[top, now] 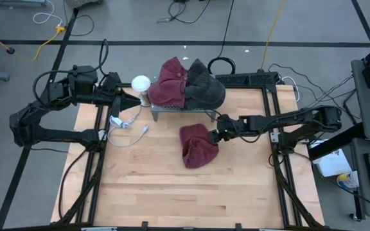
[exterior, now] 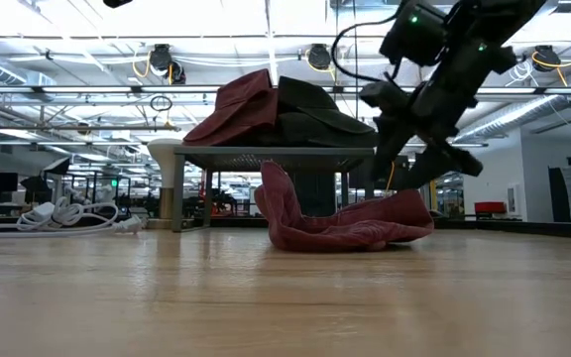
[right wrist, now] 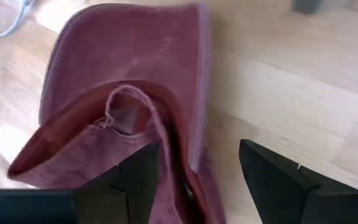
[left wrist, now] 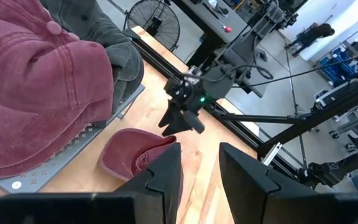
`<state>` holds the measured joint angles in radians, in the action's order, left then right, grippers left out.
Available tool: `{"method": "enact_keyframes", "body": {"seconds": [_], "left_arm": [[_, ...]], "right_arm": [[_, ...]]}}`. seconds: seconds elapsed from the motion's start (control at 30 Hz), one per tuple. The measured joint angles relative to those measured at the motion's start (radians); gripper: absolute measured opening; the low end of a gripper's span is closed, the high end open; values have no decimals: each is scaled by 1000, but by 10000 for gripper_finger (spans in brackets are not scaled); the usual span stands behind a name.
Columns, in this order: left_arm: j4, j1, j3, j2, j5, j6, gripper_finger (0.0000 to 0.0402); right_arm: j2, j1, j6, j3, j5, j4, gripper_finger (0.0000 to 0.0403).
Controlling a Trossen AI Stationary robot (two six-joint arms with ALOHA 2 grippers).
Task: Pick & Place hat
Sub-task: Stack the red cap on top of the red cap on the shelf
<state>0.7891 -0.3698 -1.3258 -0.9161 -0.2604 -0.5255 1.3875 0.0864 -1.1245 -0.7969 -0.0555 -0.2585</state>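
A maroon hat [top: 198, 151] lies crumpled on the wooden table in front of a small metal rack [top: 172, 113]; it also shows in the low view [exterior: 345, 223] and in the right wrist view [right wrist: 123, 93]. My right gripper [top: 218, 135] [right wrist: 197, 149] is open and hovers low over the hat's right end, the end toward the table's right edge. The rack carries a second maroon hat [top: 171, 83] and a dark grey hat [top: 205, 88]. My left gripper [top: 133, 99] [left wrist: 199, 158] is open and waits level at the rack's left side. My right gripper comes at the hat on the table slanting down from the table's right side. One open finger [right wrist: 138, 177] stands right beside the hat's folded rim [right wrist: 176, 155], and the other is over bare wood. I cannot tell whether a finger touches the cloth. The hat rests wholly on the table.
A white round-topped stand [top: 140, 83] sits by the rack's left end, right in front of my left gripper. A white cable [top: 127, 125] lies on the table's left part. The near half of the wooden table [top: 185, 192] is bare wood.
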Motion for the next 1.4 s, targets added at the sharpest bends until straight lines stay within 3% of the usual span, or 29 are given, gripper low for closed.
{"method": "enact_keyframes", "body": {"seconds": [0.27,0.47,0.57,0.8,1.17,1.4], "left_arm": [[0,0,0,0,0,4,113],[0,0,0,0,-1,6,113],[1,0,0,0,-1,6,113],[1,0,0,0,-1,6,113],[1,0,0,0,-1,24,113],[1,2,0,0,-1,22,113]], "right_arm": [[125,0,15,-1,2,145,212],[147,0,60,-1,3,197,198],[148,0,67,-1,3,193,158],[148,0,66,-1,10,186,17],[82,-31,67,-3,108,170,7],[-91,-96,123,-2,75,118,7]]}}
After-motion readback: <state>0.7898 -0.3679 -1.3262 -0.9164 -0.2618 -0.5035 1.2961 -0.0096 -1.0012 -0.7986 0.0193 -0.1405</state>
